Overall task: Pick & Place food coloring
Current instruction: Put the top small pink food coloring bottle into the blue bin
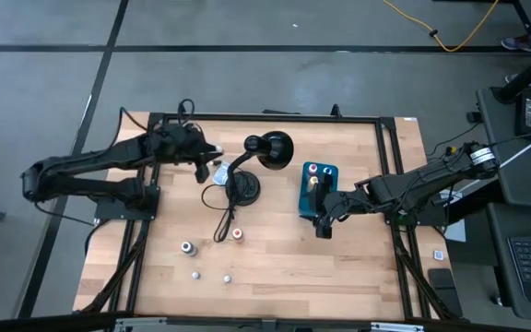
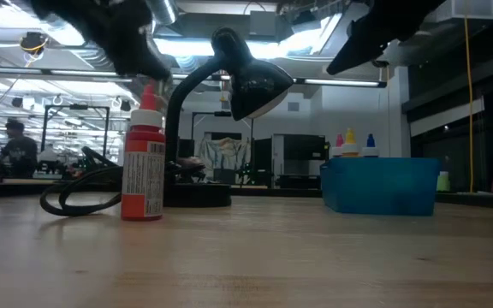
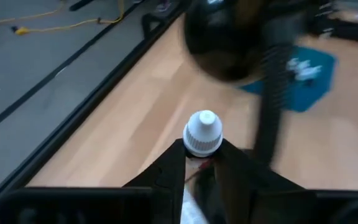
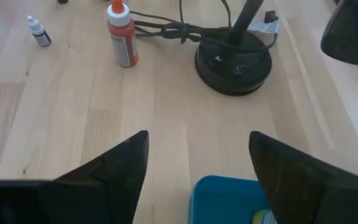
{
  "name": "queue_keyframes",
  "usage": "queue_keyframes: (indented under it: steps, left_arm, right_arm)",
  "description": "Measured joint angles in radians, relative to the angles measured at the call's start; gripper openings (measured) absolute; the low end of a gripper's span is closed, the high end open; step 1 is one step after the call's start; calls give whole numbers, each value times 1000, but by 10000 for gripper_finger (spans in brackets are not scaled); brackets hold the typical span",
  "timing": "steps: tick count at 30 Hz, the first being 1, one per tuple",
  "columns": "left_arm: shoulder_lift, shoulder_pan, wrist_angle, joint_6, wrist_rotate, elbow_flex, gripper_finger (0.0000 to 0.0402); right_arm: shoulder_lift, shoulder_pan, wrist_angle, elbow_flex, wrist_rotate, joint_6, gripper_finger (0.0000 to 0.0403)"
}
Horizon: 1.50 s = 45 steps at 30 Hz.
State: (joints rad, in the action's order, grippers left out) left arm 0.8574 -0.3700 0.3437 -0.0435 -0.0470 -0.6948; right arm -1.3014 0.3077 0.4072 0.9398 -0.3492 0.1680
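High view: the left hand (image 1: 212, 152) hangs beside the black lamp (image 1: 267, 150); the right hand (image 1: 322, 224) is at the teal box (image 1: 318, 190). Small bottles (image 1: 187, 248) stand on the counter (image 1: 339, 267).

Left wrist view: fingers (image 3: 169, 171) clamped on a white-capped bottle (image 3: 202, 132).

Right wrist view: fingers (image 4: 120, 165) spread, holding nothing, above the box; a red bottle (image 4: 122, 38) stands near the lamp base.

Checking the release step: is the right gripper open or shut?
Open. The right gripper shows its two fingers spread wide and empty above the teal box.
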Motion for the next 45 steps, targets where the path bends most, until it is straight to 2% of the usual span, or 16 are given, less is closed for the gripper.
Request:
queue_keyframes:
  steps: [7,16,22,34,40,45]
  left_arm:
    - [22,197,72,-40,-93,-135,69]
    - [103,417,182,-91,-241,-289,68]
    - [211,509,190,-101,-251,-391,68]
    - [485,562,292,-57,-250,-682,68]
    - [596,561,323,-18,-234,-806,68]
    - [671,561,338,4,-208,-879,68]
  right_arm:
    - [0,0,-3,28,-31,-15,284]
    - [0,0,22,228,-51,-22,284]
    - [0,0,52,363,-52,-55,284]
    - [-67,-4,147,548,-49,-123,284]
    - [-125,-11,159,592,12,-150,284]
    - [-155,-11,163,595,14,-182,284]
